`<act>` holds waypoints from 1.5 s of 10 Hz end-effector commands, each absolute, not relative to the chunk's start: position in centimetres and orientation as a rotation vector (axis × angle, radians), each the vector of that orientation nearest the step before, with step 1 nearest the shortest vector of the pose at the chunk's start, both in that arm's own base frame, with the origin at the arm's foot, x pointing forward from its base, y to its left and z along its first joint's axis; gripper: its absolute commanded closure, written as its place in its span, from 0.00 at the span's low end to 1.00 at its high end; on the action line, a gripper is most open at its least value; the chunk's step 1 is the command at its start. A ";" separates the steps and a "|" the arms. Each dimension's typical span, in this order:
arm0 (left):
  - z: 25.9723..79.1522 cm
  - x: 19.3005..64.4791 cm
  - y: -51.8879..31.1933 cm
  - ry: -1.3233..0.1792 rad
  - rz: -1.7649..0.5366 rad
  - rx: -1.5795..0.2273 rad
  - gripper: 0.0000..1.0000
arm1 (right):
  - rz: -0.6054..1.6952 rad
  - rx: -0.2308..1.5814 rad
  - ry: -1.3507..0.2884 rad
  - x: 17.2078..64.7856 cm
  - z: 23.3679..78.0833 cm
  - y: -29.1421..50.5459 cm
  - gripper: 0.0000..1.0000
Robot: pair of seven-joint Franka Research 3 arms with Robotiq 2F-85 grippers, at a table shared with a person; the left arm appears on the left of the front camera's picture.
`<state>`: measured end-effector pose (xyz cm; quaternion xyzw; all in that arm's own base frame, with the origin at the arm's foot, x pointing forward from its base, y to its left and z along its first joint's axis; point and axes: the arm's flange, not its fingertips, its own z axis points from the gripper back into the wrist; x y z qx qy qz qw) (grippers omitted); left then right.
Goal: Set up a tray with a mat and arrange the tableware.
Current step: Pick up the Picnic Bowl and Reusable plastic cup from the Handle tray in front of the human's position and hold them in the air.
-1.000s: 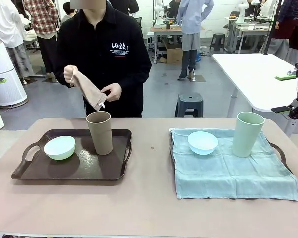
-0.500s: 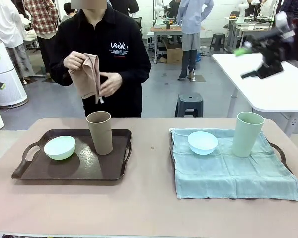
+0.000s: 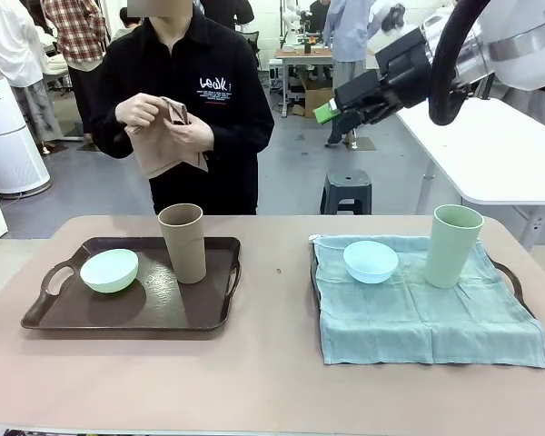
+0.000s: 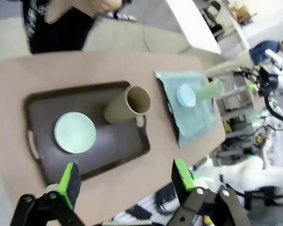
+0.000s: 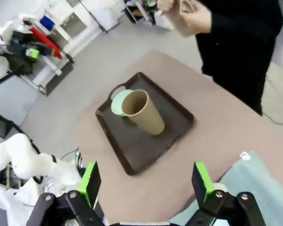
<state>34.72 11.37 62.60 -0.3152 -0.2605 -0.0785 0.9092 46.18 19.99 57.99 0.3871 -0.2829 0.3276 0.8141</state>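
The right gripper has swung in high over the worktop's far side. Its jaws are open and empty, as are the left gripper's. The brown cup and pale green bowl stand on the bare left tray. Its mat is still pending.

— What lies behind the right gripper?
— A smooth grey floor, with a dark grey plastic stool just below the gripper.
— And off to its sides?
— To its right, a long white rectangular table runs away from it. Far to its left stands a white cylindrical appliance. Beyond the gripper is a brown-topped workbench.
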 end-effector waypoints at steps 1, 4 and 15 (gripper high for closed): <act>61.6 35.2 11.8 -0.472 -0.154 -0.760 0.00 | 0.582 0.805 -0.664 45.9 61.1 18.0 0.00; 61.1 36.7 9.4 -0.417 -0.180 -0.651 0.00 | 1.336 0.796 -0.456 46.7 59.2 19.1 0.00; 54.1 43.6 0.6 -0.404 -0.184 -0.147 0.00 | 1.679 0.773 -0.556 51.3 49.6 33.5 0.00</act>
